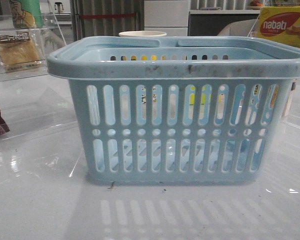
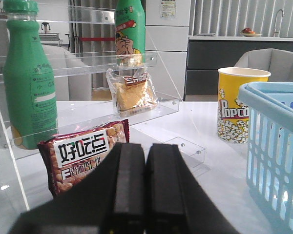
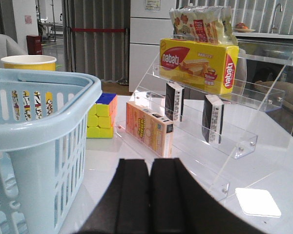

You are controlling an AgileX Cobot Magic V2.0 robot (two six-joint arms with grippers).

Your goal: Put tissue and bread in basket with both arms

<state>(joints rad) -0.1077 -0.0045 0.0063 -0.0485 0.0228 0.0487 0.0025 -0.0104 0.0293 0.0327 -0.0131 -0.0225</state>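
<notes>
The light-blue basket (image 1: pixel 177 125) stands in the middle of the table, and shows in the left wrist view (image 2: pixel 278 146) and the right wrist view (image 3: pixel 39 146). The bread (image 2: pixel 133 95), in clear wrap with a dark label, leans on the left acrylic shelf and also shows in the front view (image 1: pixel 17 50). Two small dark tissue packs (image 3: pixel 175 101) (image 3: pixel 214 118) stand upright on the right acrylic shelf. My left gripper (image 2: pixel 145 146) is shut and empty, low, short of a maroon snack packet. My right gripper (image 3: pixel 150 161) is shut and empty, between basket and right shelf. Neither arm shows in the front view.
The left shelf (image 2: pixel 88 63) holds two green bottles (image 2: pixel 29 78). A maroon snack packet (image 2: pixel 83 158) leans in front of it. A popcorn cup (image 2: pixel 240 105) stands behind the basket. The right shelf (image 3: pixel 244 141) holds a nabati box (image 3: pixel 198 66) and an orange box (image 3: pixel 149 127). A puzzle cube (image 3: pixel 102 115) sits beside it.
</notes>
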